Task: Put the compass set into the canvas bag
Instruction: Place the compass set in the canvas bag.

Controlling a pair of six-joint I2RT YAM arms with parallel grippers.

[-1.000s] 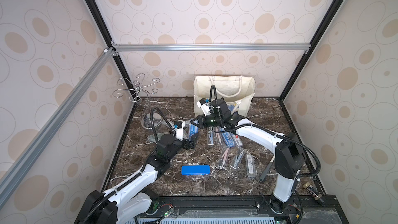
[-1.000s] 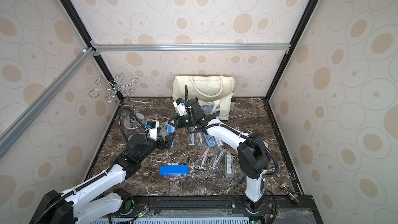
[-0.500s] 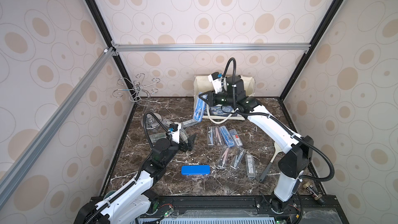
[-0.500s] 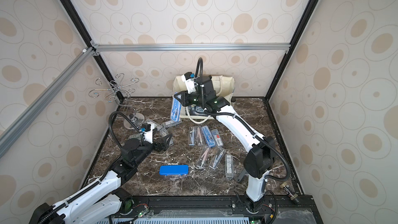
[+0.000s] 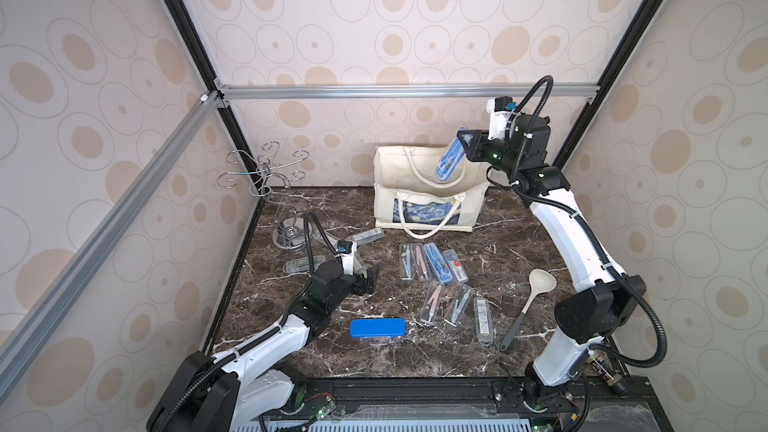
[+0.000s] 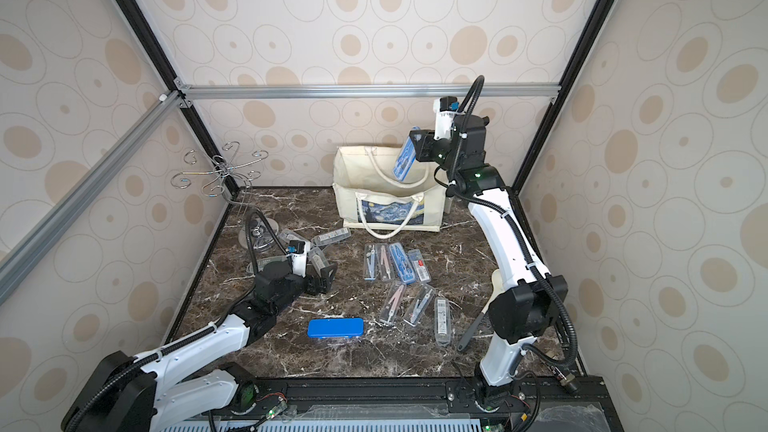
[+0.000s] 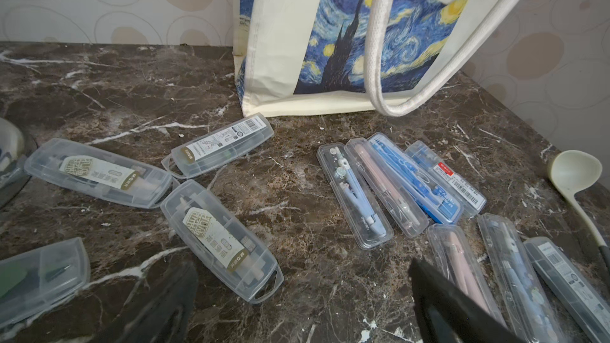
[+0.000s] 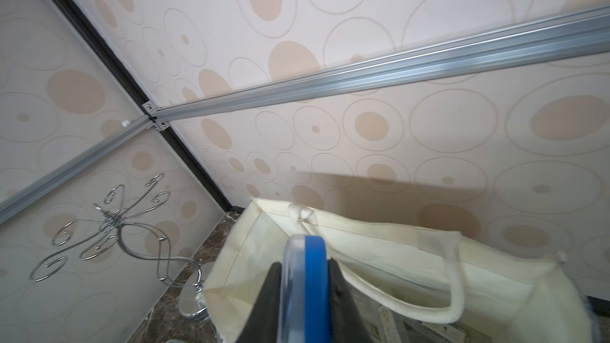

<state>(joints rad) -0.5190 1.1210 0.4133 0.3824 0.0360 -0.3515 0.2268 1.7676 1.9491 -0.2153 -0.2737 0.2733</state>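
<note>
A: In both top views: right gripper [image 5: 465, 147] [image 6: 417, 145] clamped on the blue-and-clear plastic compass set case [image 5: 450, 158], which is tilted above the cream canvas bag [image 5: 386, 184]. Its mouth is open, with the back wall close behind.
B: Left gripper [image 5: 371, 278] is wide, low over the dark marble table [image 5: 498, 243], well apart.
A: Left wrist?
B: Clear plastic cases [image 7: 221, 239] just ahead of the spread fingers [image 7: 158, 305]; the bag's starry print is beyond.
A: Right wrist?
B: Case edge-on between the black fingers [image 8: 264, 301]. White rope handle [image 8: 457, 285] below, silver wire stand [image 8: 115, 226] aside.

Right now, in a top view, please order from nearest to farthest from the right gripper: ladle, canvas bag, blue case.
1. canvas bag, just below the right gripper, which holds the compass set.
2. ladle, lying on the right side.
3. blue case, front middle.
</note>
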